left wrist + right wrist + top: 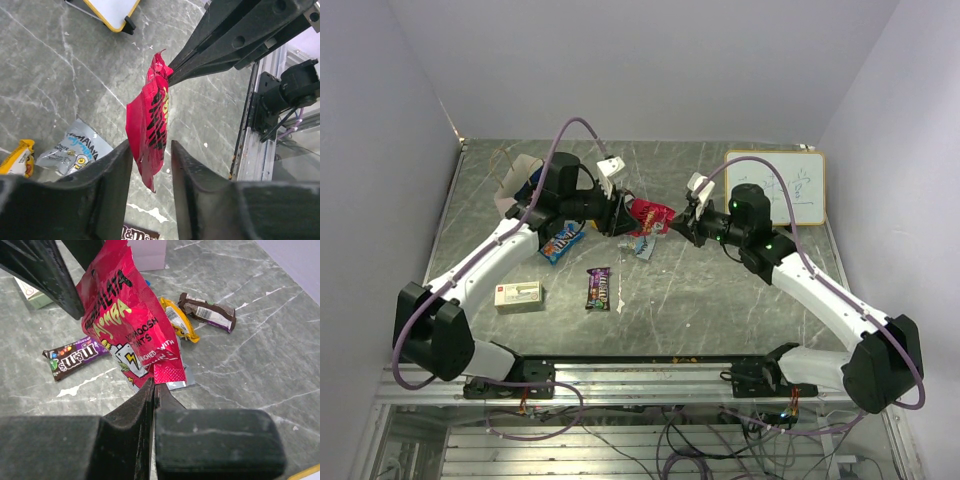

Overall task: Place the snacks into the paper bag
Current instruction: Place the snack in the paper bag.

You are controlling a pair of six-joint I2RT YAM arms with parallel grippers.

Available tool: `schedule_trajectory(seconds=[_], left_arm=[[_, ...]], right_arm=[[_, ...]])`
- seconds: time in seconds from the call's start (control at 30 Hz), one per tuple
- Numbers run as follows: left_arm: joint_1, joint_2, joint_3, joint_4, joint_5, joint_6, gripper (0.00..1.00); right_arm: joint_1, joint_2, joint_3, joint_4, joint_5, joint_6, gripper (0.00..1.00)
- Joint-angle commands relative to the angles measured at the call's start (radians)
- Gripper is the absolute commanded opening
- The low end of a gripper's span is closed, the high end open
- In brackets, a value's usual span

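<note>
A red-pink snack packet [650, 213] hangs in the air between my two grippers above the table's middle. My right gripper [155, 387] is shut on its crimped edge [170, 374]; in the left wrist view its dark fingers [210, 50] pinch the packet's top. My left gripper [151, 160] is open, its jaws on either side of the packet's [150, 125] lower end without pressing it. The pale paper bag [515, 180] stands at the back left, behind my left arm. On the table lie a blue snack [563, 241], an M&M's packet [599, 288] and a silver-green packet [645, 245].
A beige box [518, 295] lies front left. A whiteboard [775, 187] lies at the back right. In the right wrist view a yellow snack [179, 320] and a brown bar [207, 312] lie past the red packet, near the bag [147, 252].
</note>
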Motion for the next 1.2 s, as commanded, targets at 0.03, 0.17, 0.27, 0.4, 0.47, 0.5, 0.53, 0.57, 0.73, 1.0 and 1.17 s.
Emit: schedule_trajectory(seconds=[0.03, 0.17, 0.27, 0.4, 0.47, 0.5, 0.53, 0.57, 0.73, 1.0, 1.17], left_arm=[[-0.009, 0.001, -0.002, 0.077, 0.064, -0.041, 0.38], [-0.010, -0.015, -0.004, 0.074, 0.068, -0.026, 0.13], [-0.010, -0.041, -0.004, 0.045, 0.048, 0.018, 0.07], [-0.009, -0.089, 0.016, -0.066, -0.008, 0.136, 0.07], [-0.008, -0.119, 0.032, -0.140, -0.039, 0.222, 0.07], [-0.007, -0.141, 0.038, -0.167, -0.072, 0.267, 0.07], [-0.002, -0.161, 0.042, -0.189, -0.098, 0.291, 0.07], [0.007, -0.182, 0.046, -0.210, -0.119, 0.314, 0.07], [0.104, -0.299, 0.087, -0.285, -0.219, 0.384, 0.07], [0.288, -0.427, 0.224, -0.397, -0.416, 0.440, 0.07], [0.337, -0.433, 0.292, -0.467, -0.602, 0.454, 0.07]], right_arm=[[-0.001, -0.027, -0.018, 0.052, -0.024, 0.027, 0.00], [0.000, -0.029, -0.029, 0.061, -0.034, 0.024, 0.00], [-0.033, -0.034, -0.045, 0.067, -0.059, 0.014, 0.00], [-0.061, -0.039, -0.063, 0.049, -0.147, -0.034, 0.32], [-0.083, -0.043, -0.067, 0.034, -0.181, -0.057, 0.47], [-0.094, -0.046, -0.071, 0.026, -0.188, -0.065, 0.53], [-0.110, -0.050, -0.076, 0.027, -0.186, -0.068, 0.56], [-0.120, -0.053, -0.083, 0.030, -0.186, -0.070, 0.57], [-0.160, -0.049, -0.090, 0.016, -0.195, -0.094, 0.58], [-0.194, -0.033, -0.094, 0.011, -0.214, -0.090, 0.58], [-0.216, -0.041, -0.097, 0.007, -0.221, -0.092, 0.58]])
